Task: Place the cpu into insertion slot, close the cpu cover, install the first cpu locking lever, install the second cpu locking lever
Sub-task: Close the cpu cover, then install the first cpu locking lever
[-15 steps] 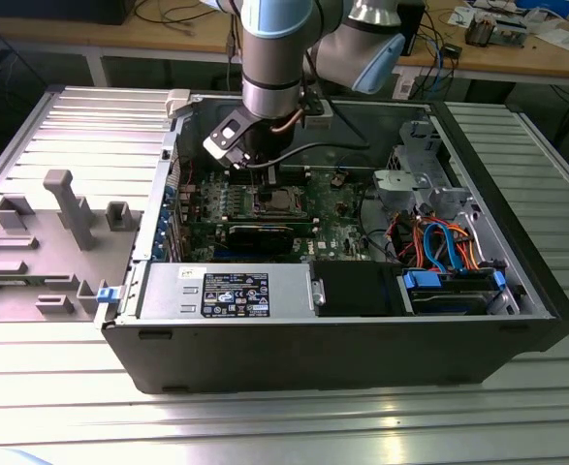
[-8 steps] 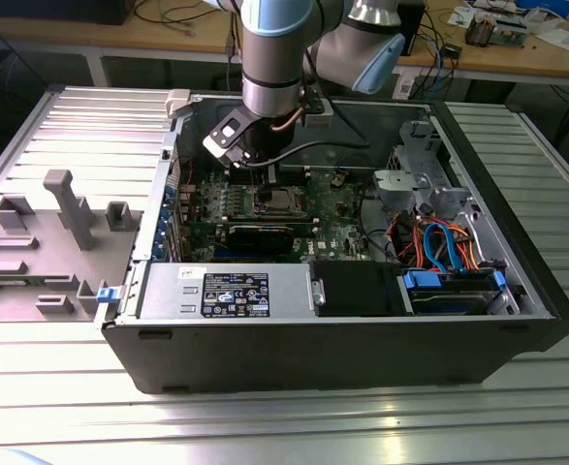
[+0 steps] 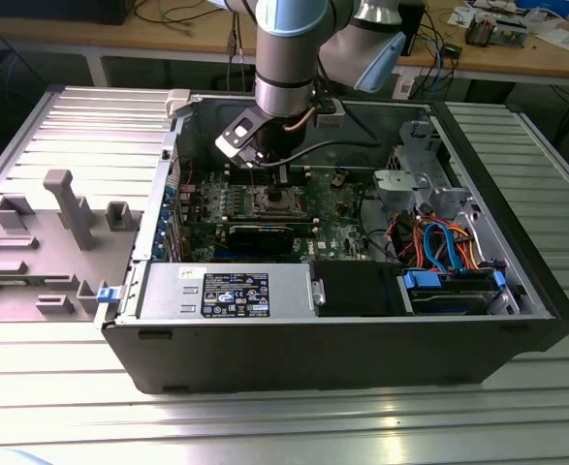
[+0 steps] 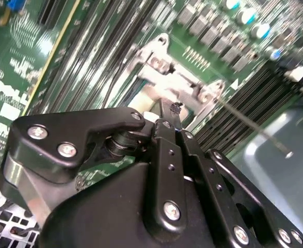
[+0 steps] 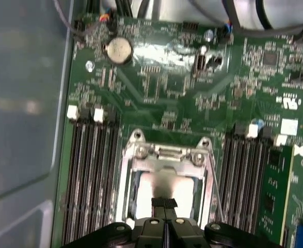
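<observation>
jaws closed, over cpu cover [image 5: 166, 161] middle

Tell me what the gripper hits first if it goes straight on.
Probably the cpu, its silvery face showing through the cpu cover directly ahead of the gripper; the gap is unclear.

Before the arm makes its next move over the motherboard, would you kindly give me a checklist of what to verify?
1. Cpu seated: ok, its silvery face lies flat on the board.
2. Cpu cover lowered: ok, it appears to frame the cpu.
3. Locking lever latched: not ok, its rod seems to angle away from the cover.
4. Second lever latched: cannot tell.
5. Gripper centred over the cpu: ok, jaws shut.
</observation>
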